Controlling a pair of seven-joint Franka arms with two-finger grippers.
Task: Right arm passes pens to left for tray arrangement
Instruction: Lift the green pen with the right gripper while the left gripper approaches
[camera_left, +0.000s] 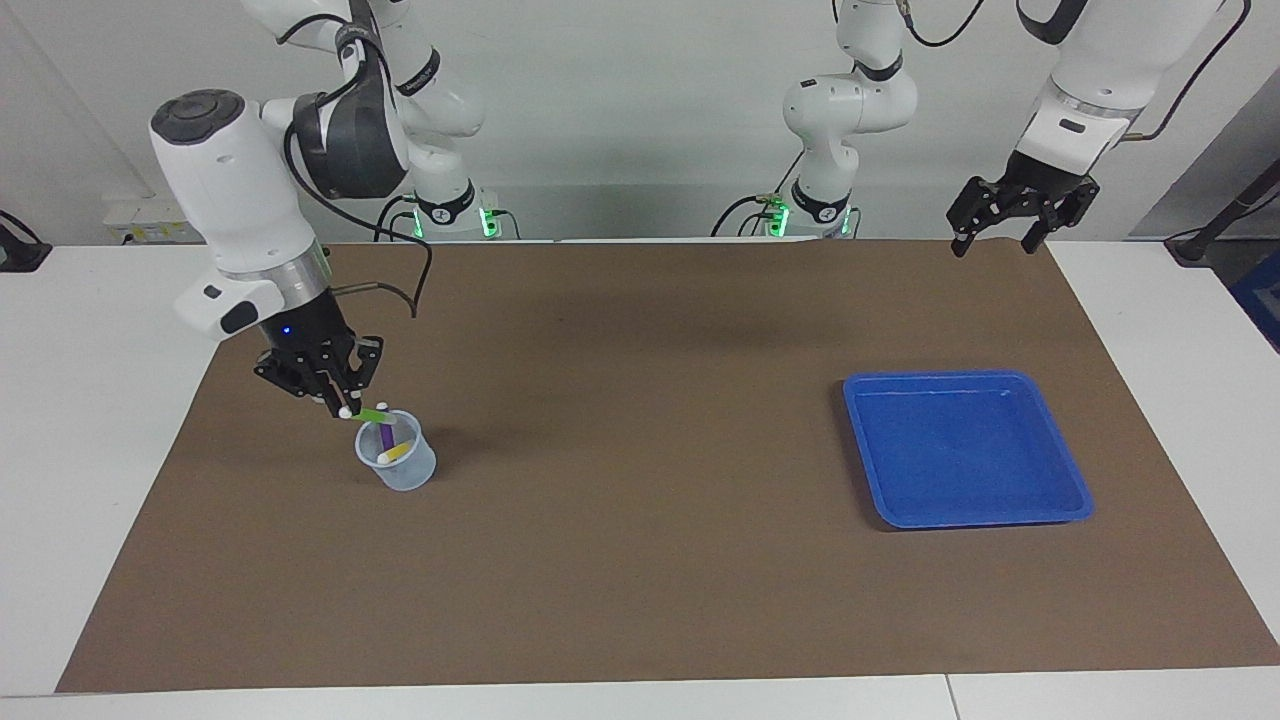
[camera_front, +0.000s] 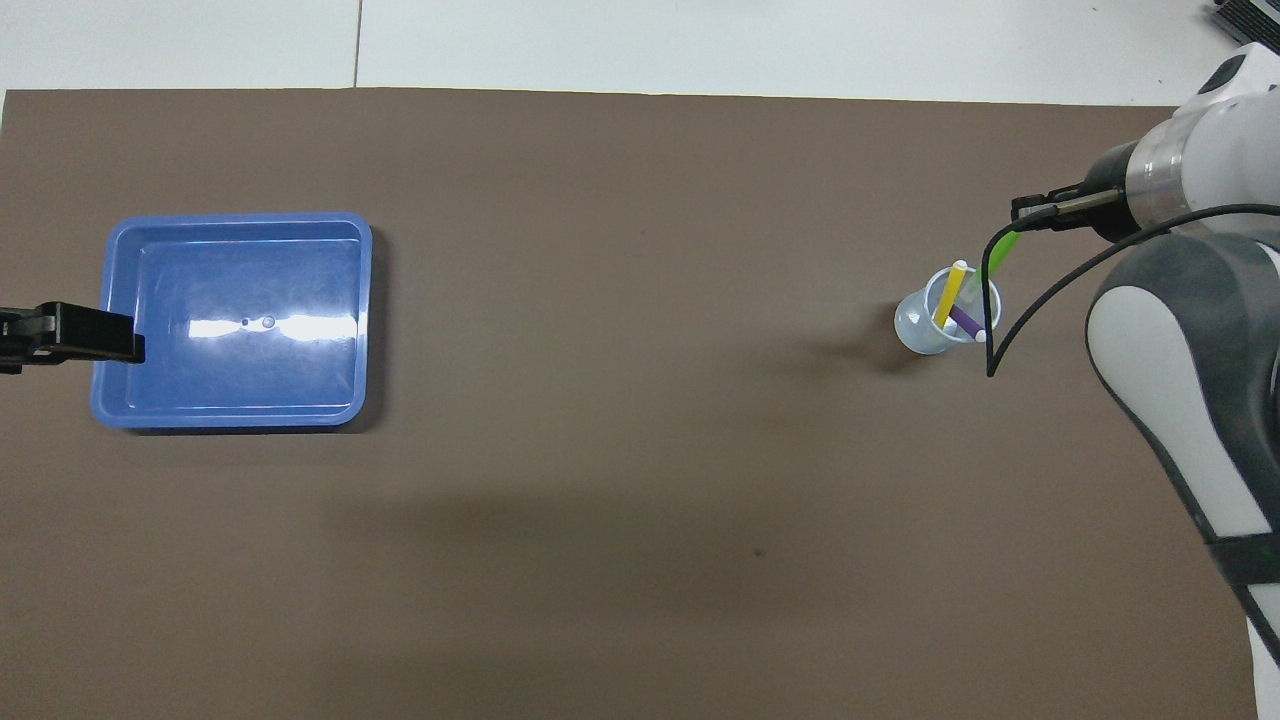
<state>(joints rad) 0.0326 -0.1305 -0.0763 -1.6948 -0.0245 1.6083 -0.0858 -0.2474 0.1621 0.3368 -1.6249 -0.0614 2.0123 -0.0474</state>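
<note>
The right gripper (camera_left: 338, 404) is clamping the slim bright green pen (camera_left: 374, 414) over the small translucent cup (camera_left: 398, 468) — the left gripper (camera_left: 1000, 240) is waiting, fingers apart.

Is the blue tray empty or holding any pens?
Empty: the blue tray shows only its bare floor; no pen lies in it.
</note>
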